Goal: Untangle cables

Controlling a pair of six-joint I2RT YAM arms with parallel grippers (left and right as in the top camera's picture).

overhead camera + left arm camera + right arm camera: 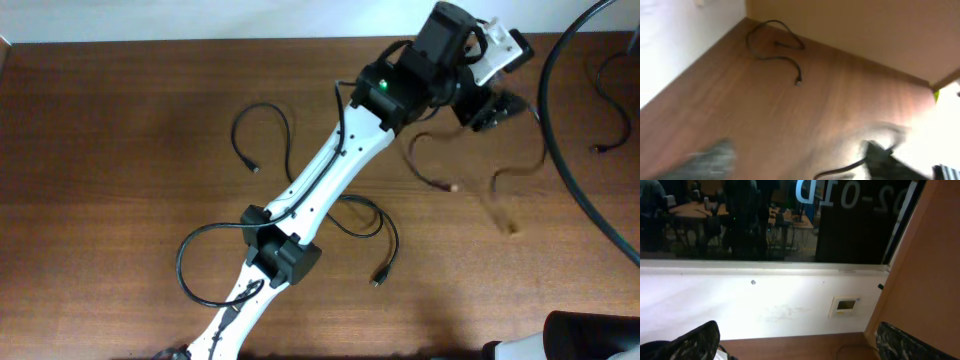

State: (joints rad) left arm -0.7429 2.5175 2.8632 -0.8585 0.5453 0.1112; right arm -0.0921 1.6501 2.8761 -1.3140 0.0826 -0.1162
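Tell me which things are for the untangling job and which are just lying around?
For the job:
- left cable
- middle cable
- blurred cable
- far-right cable
- left gripper

Just there:
- thick arm cable
- table
- wall plate

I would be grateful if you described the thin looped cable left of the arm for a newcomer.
Find the white arm stretched diagonally across the wooden table. To its left, toward the far edge, a thin black cable curves in an open loop. Unlike the thicker loop wired to the arm nearer the front, it ends in a small free plug.
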